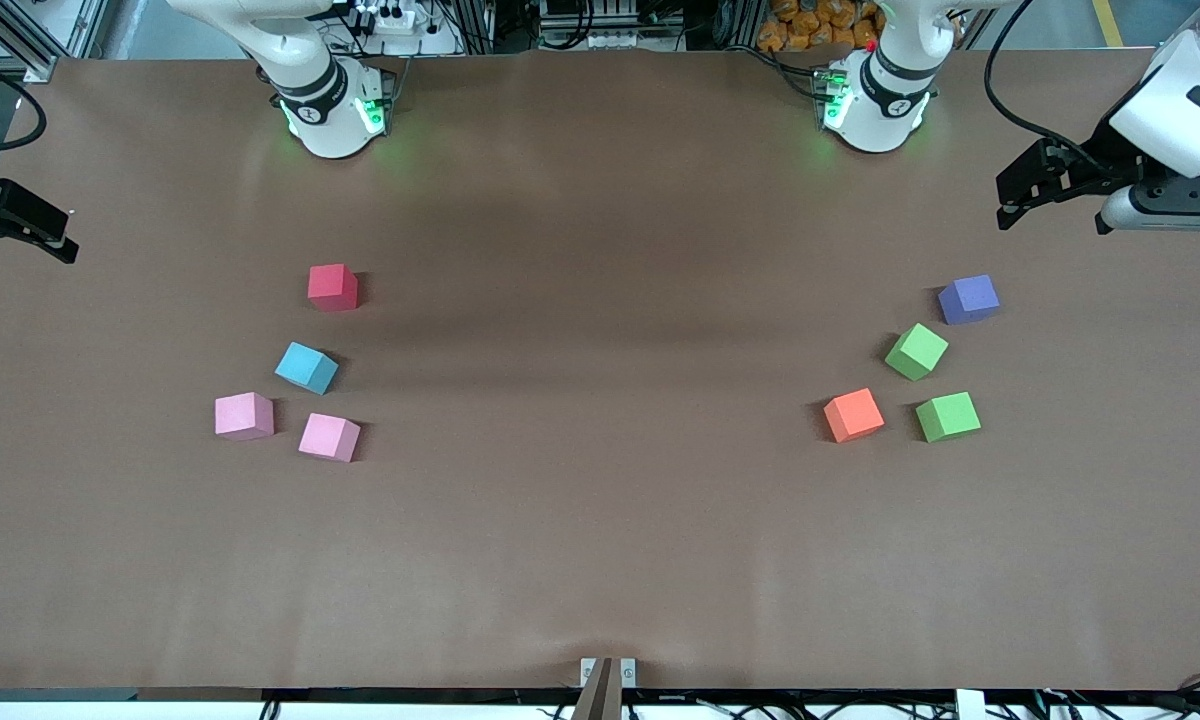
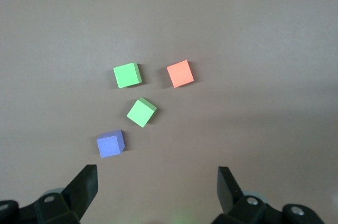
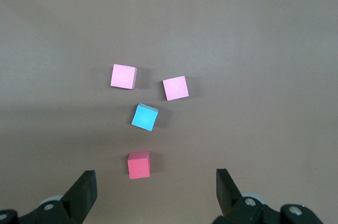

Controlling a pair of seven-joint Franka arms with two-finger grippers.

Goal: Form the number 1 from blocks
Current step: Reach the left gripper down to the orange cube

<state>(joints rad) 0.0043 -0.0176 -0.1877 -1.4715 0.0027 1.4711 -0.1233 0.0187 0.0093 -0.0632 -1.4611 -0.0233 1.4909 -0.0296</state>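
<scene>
The left gripper (image 2: 157, 192) is held spread wide and empty, up in the air at the left arm's end of the table; in its wrist view both fingers (image 2: 84, 184) frame bare table short of the purple cube (image 1: 968, 298). The right gripper (image 3: 156, 192) is likewise spread and empty, hovering at the right arm's end, at the edge of the front view.

Two clusters of blocks are seen, well apart. Toward the left arm's end lie two green blocks (image 1: 916, 351) (image 1: 948, 416) and the orange block (image 1: 853, 414), with the purple cube farthest from the front camera. Toward the right arm's end lie the red block (image 1: 333, 287), the light blue block (image 1: 307, 367) and two pink blocks (image 1: 244, 415) (image 1: 329, 437), none touching.

No block has yet been placed, so a first pick is judged to be in hand. Each arm would best be sent to its own cluster, the fingers squared to a block's flat faces, and the column built on the table's middle.
</scene>
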